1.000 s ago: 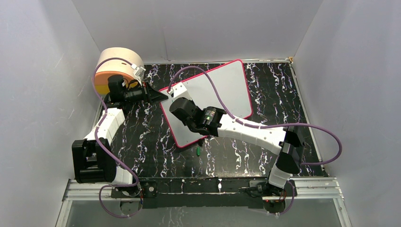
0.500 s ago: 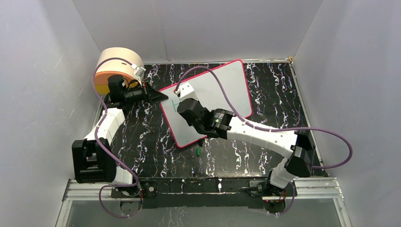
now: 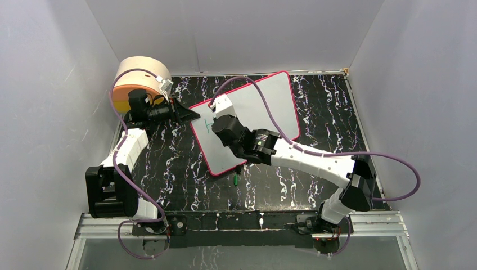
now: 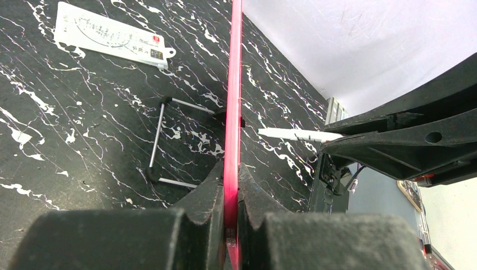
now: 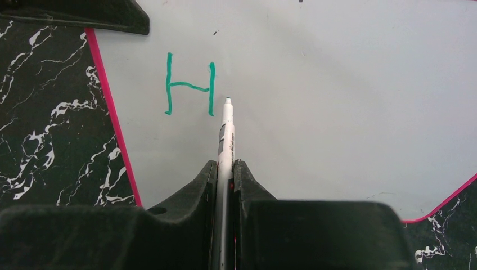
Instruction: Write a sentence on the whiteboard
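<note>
The whiteboard (image 3: 270, 104), white with a pink-red rim, lies tilted on the black marble table. My left gripper (image 3: 190, 115) is shut on its left rim, which shows edge-on in the left wrist view (image 4: 233, 84) between my jaws (image 4: 229, 185). My right gripper (image 3: 219, 128) is shut on a white pen (image 5: 226, 135) over the board (image 5: 337, 101). The pen tip sits just right of a teal-green "H" (image 5: 190, 84), the only letter of the sentence that shows; it is also faint in the top view (image 3: 208, 125).
A green pen cap (image 3: 235, 180) lies on the table just below the board's near corner. A beige and orange round container (image 3: 140, 79) stands at the back left. A small white printed card (image 4: 109, 35) and a wire stand (image 4: 169, 140) lie behind the board.
My right gripper has moved right and up with the pen, uncovering the teal "H" on the board. The left gripper and the board have not moved.
</note>
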Robot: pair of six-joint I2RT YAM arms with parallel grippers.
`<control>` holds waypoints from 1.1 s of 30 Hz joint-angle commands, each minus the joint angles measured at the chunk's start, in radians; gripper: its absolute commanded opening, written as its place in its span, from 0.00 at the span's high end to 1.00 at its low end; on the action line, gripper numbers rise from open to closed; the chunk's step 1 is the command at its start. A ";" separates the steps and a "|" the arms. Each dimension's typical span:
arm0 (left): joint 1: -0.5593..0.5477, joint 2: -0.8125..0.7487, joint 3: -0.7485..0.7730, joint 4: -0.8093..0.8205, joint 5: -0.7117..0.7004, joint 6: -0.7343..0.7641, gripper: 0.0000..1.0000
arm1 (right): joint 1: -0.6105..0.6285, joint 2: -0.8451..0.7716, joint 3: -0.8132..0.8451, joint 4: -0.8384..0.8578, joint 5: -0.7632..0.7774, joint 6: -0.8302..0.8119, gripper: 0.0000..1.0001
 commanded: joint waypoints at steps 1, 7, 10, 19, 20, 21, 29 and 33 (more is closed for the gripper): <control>-0.016 0.008 -0.003 -0.039 -0.038 0.080 1.00 | -0.009 0.013 0.007 0.053 0.022 -0.003 1.00; -0.017 0.010 -0.003 -0.039 -0.037 0.080 1.00 | -0.016 0.026 0.010 0.054 0.007 -0.001 1.00; -0.017 0.010 -0.003 -0.039 -0.036 0.079 1.00 | -0.018 0.029 0.011 0.059 0.005 0.001 1.00; -0.017 0.010 -0.004 -0.040 -0.035 0.080 1.00 | -0.025 0.044 0.012 0.073 -0.004 0.001 1.00; -0.017 0.010 -0.003 -0.041 -0.035 0.080 1.00 | -0.026 0.046 0.012 0.074 -0.007 0.001 1.00; -0.017 0.010 -0.003 -0.040 -0.035 0.082 1.00 | -0.026 0.048 0.013 0.075 -0.010 0.000 1.00; -0.017 0.010 -0.003 -0.042 -0.036 0.082 1.00 | -0.026 0.055 0.013 0.063 -0.048 -0.006 1.00; -0.016 0.010 -0.003 -0.042 -0.037 0.081 1.00 | -0.026 0.057 0.015 0.047 -0.061 -0.006 1.00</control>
